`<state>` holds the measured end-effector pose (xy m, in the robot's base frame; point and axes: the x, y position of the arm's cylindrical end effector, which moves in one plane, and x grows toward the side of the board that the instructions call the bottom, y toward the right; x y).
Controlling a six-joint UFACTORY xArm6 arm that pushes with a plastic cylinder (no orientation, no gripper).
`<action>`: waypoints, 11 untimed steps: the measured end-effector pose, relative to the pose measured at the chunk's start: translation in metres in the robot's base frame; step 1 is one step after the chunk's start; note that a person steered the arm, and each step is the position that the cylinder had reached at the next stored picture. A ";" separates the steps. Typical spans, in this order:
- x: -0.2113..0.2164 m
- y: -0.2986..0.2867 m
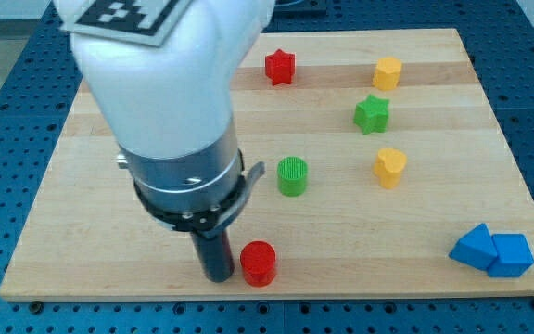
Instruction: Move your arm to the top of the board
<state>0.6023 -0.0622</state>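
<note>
Our arm [170,102] fills the view's left, a big white and grey body standing over the wooden bench [489,176], and it is the thing the task asks us to move: it sits low on the board, near the view's bottom edge, so the whole run to the top is not yet made. We judge it stiff and heavy, nothing to be held or lifted; it simply travels, and it carries no jaws at all, so there is nothing to call released or clenched. Its rod ends in my tip [217,277], which stands just left of a red cylinder [259,263], touching it or nearly so; we cannot tell which. At the view's bottom right two blue blocks [491,250] lie pressed together. A green cylinder [292,175] stands near the middle, up and to the right of my tip. Further right are a yellow block [389,167], a green star [372,113] and another yellow block [387,72], with a red star [279,67] near the top. A straight path upward looks free of blocks, as far as the arm's bulk lets us see.
</note>
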 end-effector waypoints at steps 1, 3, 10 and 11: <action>0.000 0.018; -0.002 0.015; -0.293 -0.039; -0.358 -0.028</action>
